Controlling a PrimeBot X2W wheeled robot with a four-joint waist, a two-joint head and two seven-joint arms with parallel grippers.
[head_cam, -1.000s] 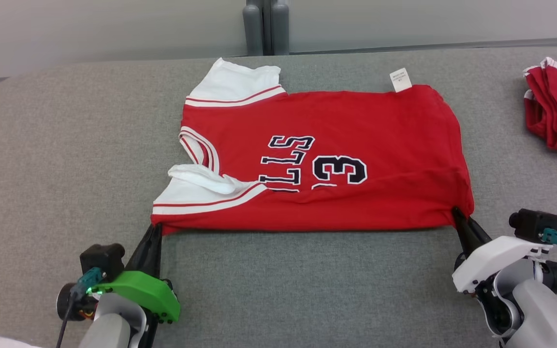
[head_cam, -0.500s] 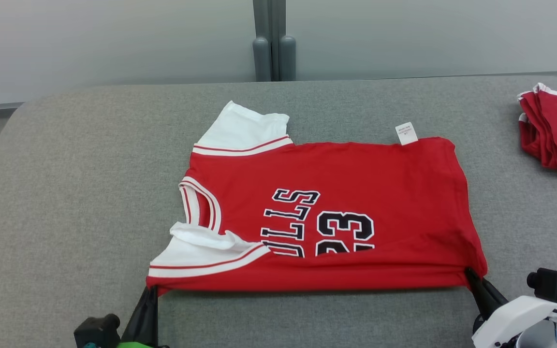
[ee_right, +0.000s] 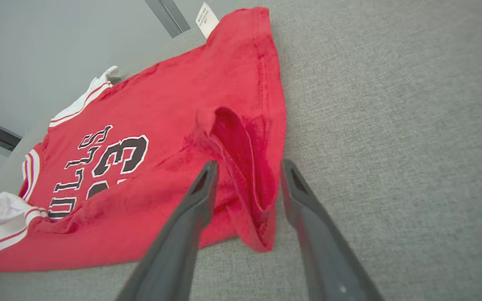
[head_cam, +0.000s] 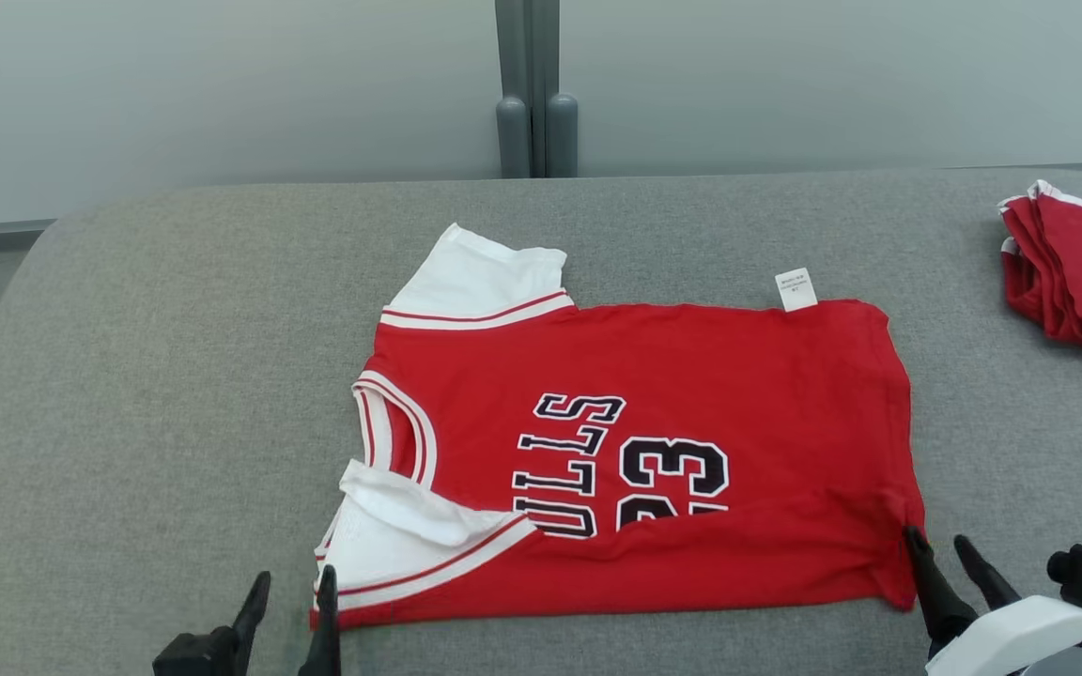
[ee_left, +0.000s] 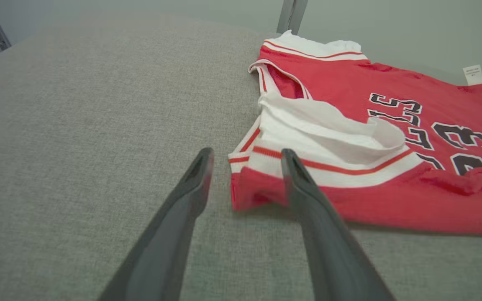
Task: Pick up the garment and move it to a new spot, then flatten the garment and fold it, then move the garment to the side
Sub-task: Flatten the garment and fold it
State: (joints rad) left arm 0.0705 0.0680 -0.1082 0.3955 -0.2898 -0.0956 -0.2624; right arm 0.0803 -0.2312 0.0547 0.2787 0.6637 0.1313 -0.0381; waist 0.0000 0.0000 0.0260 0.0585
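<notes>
Red jersey [head_cam: 654, 376] on grey table [head_cam: 175, 376], left gripper [head_cam: 295, 573] and right gripper [head_cam: 937, 537] wide, red pile [head_cam: 1076, 272] far right

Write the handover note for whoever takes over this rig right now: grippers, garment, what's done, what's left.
Left gripper: open, the jersey's near-left corner between its fingers, not gripped.
Right gripper: open, near-right hem corner loose between its fingers.
Jersey: flat on the grey table, near edge folded over part of the printed number; white sleeve rumpled at the left.
Done: placed, flattened, one fold, it seems.
Left: probably more folding, then move it aside, perhaps towards the red pile at far right.
</notes>
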